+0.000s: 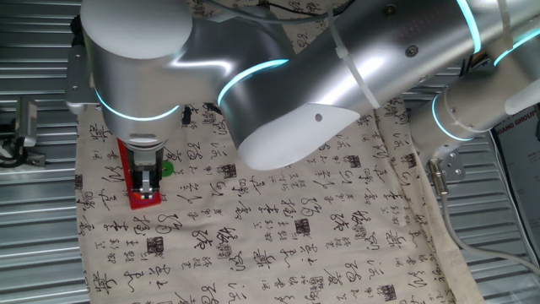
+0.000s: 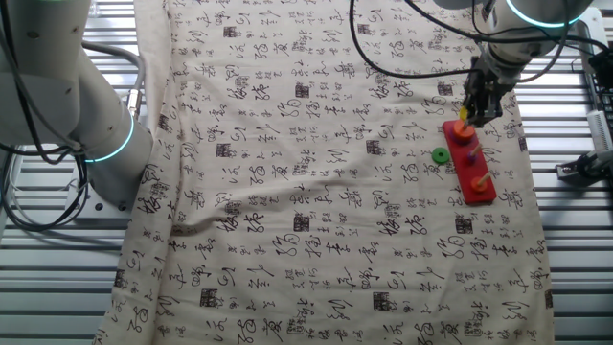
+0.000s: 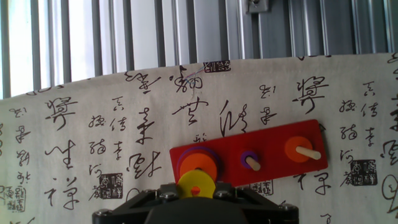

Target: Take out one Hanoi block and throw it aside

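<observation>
The Hanoi block, a small yellow ring (image 3: 196, 183), sits between my gripper's (image 3: 196, 195) jaws at the bottom of the hand view. It is just above the larger orange ring (image 3: 199, 167) at the left end of the red peg base (image 3: 267, 163). The gripper is shut on the yellow ring. In one fixed view the gripper (image 1: 148, 184) hangs over the red base (image 1: 135, 173). In the other fixed view the gripper (image 2: 474, 113) holds a yellow speck (image 2: 464, 117) over the base (image 2: 474, 172).
A green ring (image 2: 440, 155) lies on the calligraphy cloth (image 2: 316, 192) beside the base, and it shows in both fixed views (image 1: 166, 168). The middle peg carries a purple ring (image 3: 250, 160) and the right peg an orange one (image 3: 297, 149). Ribbed metal table lies beyond the cloth edge (image 3: 124, 37).
</observation>
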Controlling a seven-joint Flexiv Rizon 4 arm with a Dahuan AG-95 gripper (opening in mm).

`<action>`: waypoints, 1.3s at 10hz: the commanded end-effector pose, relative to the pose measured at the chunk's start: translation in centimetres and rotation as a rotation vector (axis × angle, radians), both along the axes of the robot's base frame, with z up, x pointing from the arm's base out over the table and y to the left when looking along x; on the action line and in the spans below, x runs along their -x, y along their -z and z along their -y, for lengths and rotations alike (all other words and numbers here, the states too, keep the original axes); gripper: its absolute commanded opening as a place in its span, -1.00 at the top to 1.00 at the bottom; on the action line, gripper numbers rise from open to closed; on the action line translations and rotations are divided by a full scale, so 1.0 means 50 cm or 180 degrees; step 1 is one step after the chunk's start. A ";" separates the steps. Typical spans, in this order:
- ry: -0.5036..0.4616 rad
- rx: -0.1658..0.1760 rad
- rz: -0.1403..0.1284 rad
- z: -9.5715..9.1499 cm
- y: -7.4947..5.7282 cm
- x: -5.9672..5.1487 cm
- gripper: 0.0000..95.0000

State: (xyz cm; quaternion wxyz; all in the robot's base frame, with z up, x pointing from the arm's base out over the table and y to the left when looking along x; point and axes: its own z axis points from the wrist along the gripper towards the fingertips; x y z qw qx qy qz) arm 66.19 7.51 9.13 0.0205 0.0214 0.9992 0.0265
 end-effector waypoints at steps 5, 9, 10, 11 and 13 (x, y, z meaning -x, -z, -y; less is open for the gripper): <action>-0.0033 0.0004 0.0057 0.012 0.007 0.045 1.00; -0.0035 0.0040 0.0057 0.014 0.010 0.069 1.00; -0.0037 0.0044 0.0067 0.015 0.012 0.075 1.00; -0.0036 0.0046 0.0088 0.017 0.016 0.085 1.00; -0.0005 0.0029 0.0098 0.017 0.018 0.099 1.00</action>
